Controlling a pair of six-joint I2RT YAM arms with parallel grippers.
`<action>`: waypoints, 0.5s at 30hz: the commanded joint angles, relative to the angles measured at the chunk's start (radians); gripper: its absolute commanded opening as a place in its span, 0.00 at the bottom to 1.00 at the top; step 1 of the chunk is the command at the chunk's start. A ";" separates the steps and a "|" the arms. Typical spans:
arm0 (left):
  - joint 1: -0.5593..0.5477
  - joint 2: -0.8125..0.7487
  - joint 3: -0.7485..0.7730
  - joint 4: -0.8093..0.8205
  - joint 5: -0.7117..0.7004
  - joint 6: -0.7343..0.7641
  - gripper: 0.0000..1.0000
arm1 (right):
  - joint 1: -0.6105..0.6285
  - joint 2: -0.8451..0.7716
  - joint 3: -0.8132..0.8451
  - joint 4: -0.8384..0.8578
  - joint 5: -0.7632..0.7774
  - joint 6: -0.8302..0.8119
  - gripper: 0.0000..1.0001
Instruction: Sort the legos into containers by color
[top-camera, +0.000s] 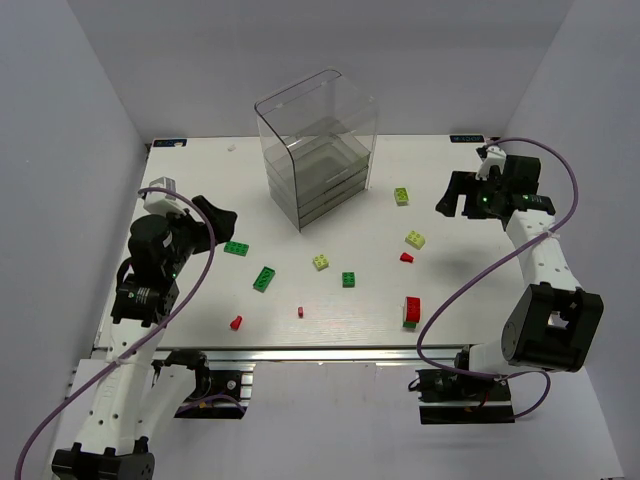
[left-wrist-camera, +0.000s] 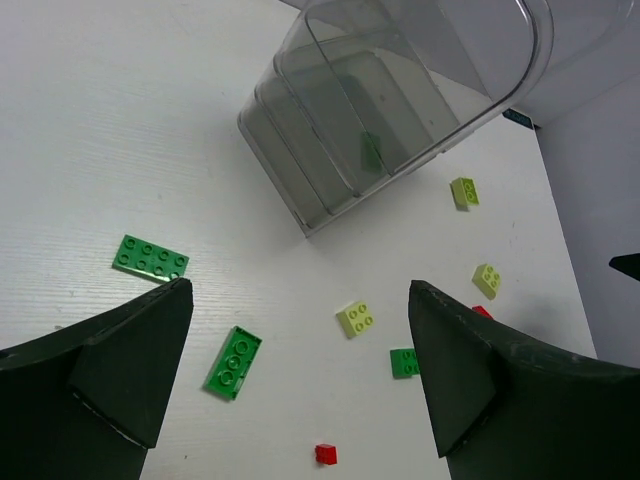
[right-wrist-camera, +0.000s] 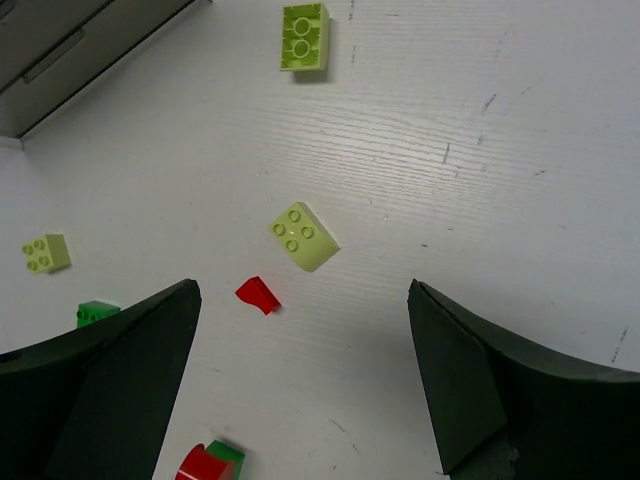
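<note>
Left gripper (left-wrist-camera: 300, 290): jaws wide apart, empty; dark green legos (left-wrist-camera: 234, 362) between them. Ahead, containers (left-wrist-camera: 340, 130) with dim green shape (left-wrist-camera: 370, 150) inside, brick or reflection unclear. Right gripper (right-wrist-camera: 303, 288): jaws wide apart, empty; pale brick (right-wrist-camera: 304, 236) and red piece (right-wrist-camera: 259, 294) between them.

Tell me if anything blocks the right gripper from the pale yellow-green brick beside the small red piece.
Nothing visible does. The right gripper is open, aimed at the pale yellow-green brick, only bare table between; the small red piece lies beside it, apart.
</note>
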 joint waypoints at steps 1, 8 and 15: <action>0.002 -0.005 0.021 -0.018 0.058 -0.013 0.98 | -0.007 -0.008 0.047 -0.012 -0.089 -0.042 0.89; 0.002 -0.016 0.001 -0.012 0.091 -0.033 0.98 | 0.001 0.021 0.096 -0.119 -0.442 -0.336 0.89; 0.002 -0.004 -0.028 0.002 0.140 -0.060 0.91 | 0.073 0.048 0.111 -0.038 -0.628 -0.371 0.88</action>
